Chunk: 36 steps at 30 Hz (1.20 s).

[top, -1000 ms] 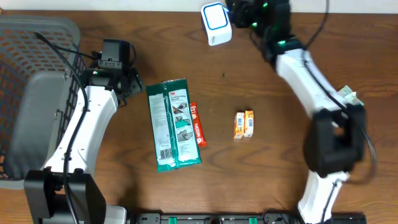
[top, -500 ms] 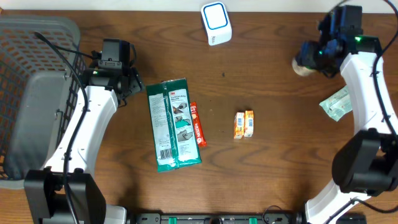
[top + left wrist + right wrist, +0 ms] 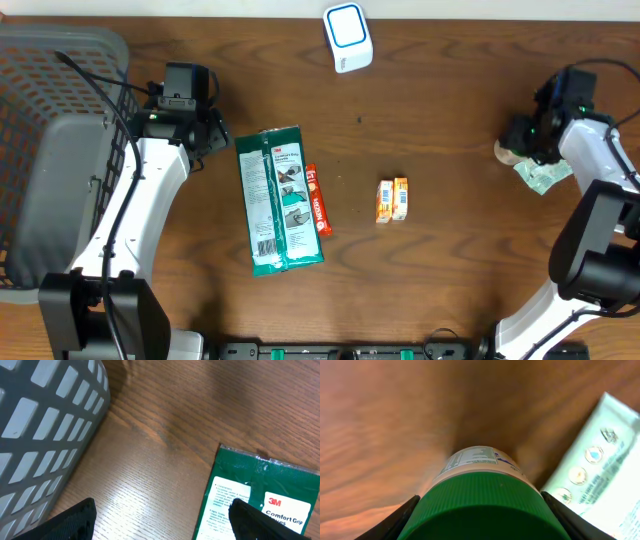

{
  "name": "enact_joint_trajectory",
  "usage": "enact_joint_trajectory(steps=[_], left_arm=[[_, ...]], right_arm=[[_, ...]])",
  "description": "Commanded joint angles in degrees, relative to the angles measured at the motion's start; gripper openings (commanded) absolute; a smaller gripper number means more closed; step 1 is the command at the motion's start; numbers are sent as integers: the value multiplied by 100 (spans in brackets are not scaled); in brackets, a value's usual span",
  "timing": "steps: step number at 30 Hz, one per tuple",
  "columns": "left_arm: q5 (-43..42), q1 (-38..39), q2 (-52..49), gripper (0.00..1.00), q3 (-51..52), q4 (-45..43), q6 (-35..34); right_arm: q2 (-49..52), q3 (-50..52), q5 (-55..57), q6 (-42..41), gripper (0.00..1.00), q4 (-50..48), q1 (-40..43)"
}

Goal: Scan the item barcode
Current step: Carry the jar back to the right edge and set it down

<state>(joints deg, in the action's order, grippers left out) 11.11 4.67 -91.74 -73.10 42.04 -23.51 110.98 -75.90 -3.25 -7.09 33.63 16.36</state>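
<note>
My right gripper [image 3: 523,143] is shut on the green ribbed cap [image 3: 485,502] of a small white-labelled bottle [image 3: 508,153], near the table's right edge. In the right wrist view the bottle [image 3: 472,459] points down at the wood, with black fingers [image 3: 395,521] on both sides of the cap. The white and blue scanner [image 3: 347,37] stands at the back centre, far from the bottle. My left gripper [image 3: 208,142] is open and holds nothing, just left of the top corner of a green 3M package [image 3: 278,199]. Its fingertips [image 3: 252,521] are clear of that package [image 3: 260,495].
A grey basket [image 3: 50,150] fills the left side, its wall [image 3: 45,425] close to my left gripper. A pale green packet [image 3: 545,172] lies right beside the bottle. A red stick pack [image 3: 317,199] and two small orange boxes [image 3: 392,199] lie mid-table.
The right arm has swung the bottle from the scanner at the back to the right edge beside the pale packet. The left arm has not moved.
</note>
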Motion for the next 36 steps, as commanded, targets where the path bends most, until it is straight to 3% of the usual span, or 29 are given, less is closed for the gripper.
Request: enact_joint_trajectory(steps=[1,11,12,13,15,19,24,30,36], left_arm=[[98,2,2,85,-26,15,57],[96,2,2,85,-26,15,57],[98,2,2,86,-26,15,57],[98,2,2,85,-26,15,57],[98,2,2,85,-26,15,57],[98,2,2,85,-26,15,57],[98,2,2,85,-26,15,57],[98,2,2,85,-26,15,57],[98,2,2,85,-26,15,57]], right_arm=[[7,201,22,50,1,-42,295],[-20,192,37,52,1,562,942],[-20,192,28,52,6,562,960],[-20,192,13,52,21,570,964],[-20,192,-57,52,70,579,946],[-24,11,-175,317,99,673,841],[-105,-649,-177,352,99,1412,774],[-118,-1950,-214,-107,99,3029,708],[-122,-2616,-1427,0,99,3995,286]])
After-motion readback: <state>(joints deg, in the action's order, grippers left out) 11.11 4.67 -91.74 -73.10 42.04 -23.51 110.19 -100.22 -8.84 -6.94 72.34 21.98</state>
